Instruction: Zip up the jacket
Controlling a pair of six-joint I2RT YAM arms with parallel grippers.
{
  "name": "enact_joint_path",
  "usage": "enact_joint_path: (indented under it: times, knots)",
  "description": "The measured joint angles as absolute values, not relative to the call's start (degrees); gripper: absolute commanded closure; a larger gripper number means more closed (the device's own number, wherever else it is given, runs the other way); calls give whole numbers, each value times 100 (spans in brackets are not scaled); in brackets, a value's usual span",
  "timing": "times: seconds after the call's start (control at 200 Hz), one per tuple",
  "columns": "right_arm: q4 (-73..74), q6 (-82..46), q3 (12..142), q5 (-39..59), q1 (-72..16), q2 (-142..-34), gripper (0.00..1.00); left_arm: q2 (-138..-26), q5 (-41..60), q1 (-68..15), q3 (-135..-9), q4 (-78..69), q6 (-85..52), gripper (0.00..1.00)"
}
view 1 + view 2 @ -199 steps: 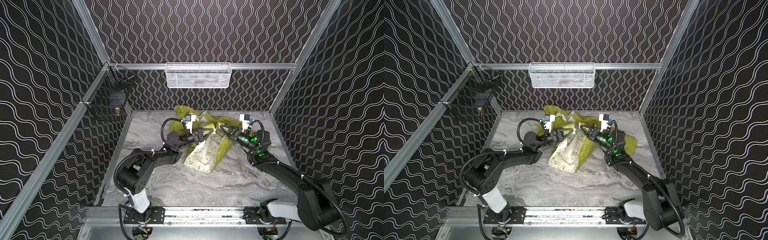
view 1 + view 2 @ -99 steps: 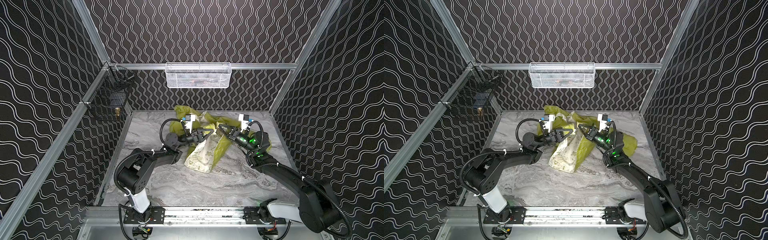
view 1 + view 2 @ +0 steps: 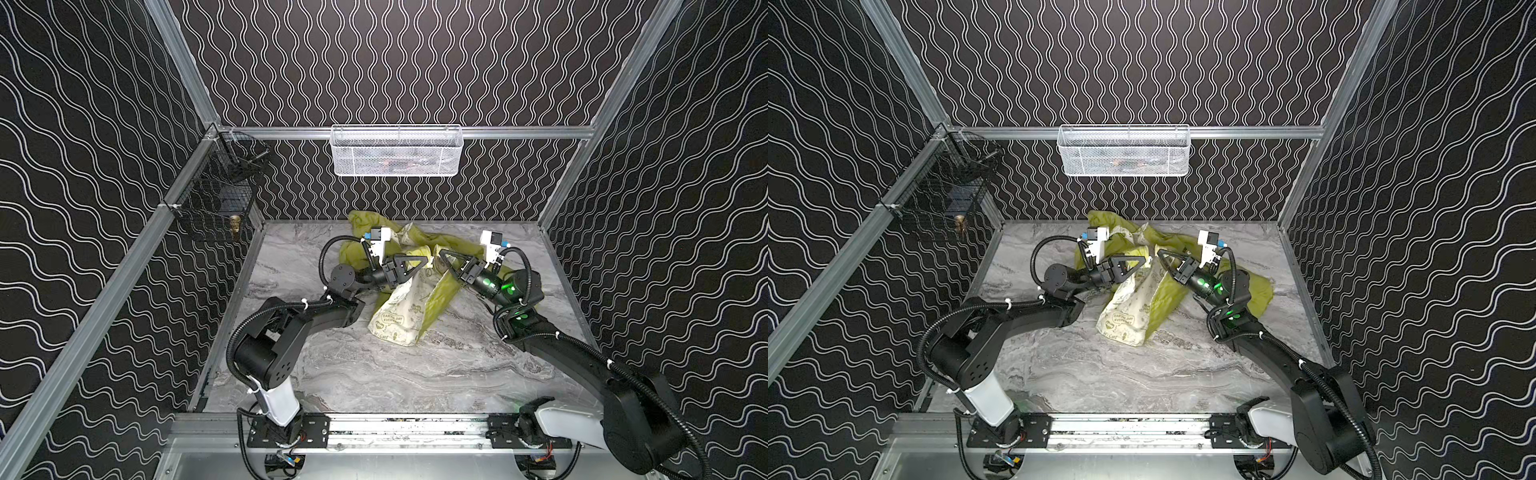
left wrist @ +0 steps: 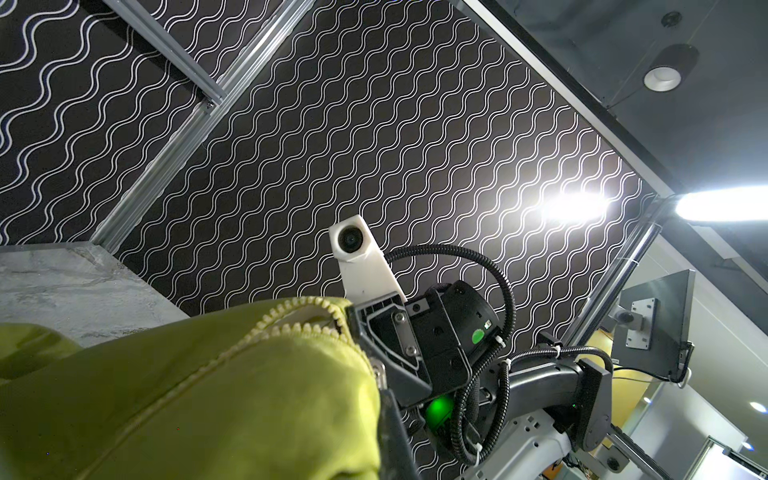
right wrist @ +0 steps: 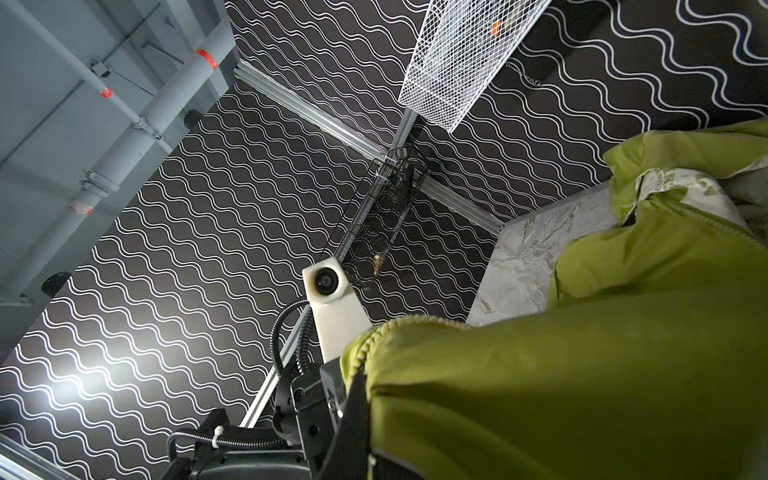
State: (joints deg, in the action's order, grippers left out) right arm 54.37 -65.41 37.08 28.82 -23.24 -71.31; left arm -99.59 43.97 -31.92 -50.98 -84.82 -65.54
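Observation:
The yellow-green jacket lies crumpled at the back middle of the table, and a fold with cream printed lining hangs down between the arms. My left gripper and right gripper are raised with their tips almost meeting, each shut on a jacket edge. In the left wrist view the zipper teeth run along the fabric up to the right gripper's fingers. In the right wrist view toothed edge and fabric partly cover my left gripper.
A white mesh basket hangs on the back wall and a black wire basket on the left wall. Patterned walls close in the grey marble tabletop on three sides. Both arm bases stand at the front rail.
Both grippers keep their hold on the jacket. The right gripper and the hanging fold have shifted only slightly; the left arm is nearly still.

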Motion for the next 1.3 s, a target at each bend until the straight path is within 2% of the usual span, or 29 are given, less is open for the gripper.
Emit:
enact_joint_path:
  times: [1.301]
  knots:
    - [6213, -6960, 3518, 2617, -2587, -7397, 100, -9924, 4401, -3192, -5092, -8484, -6560, 100]
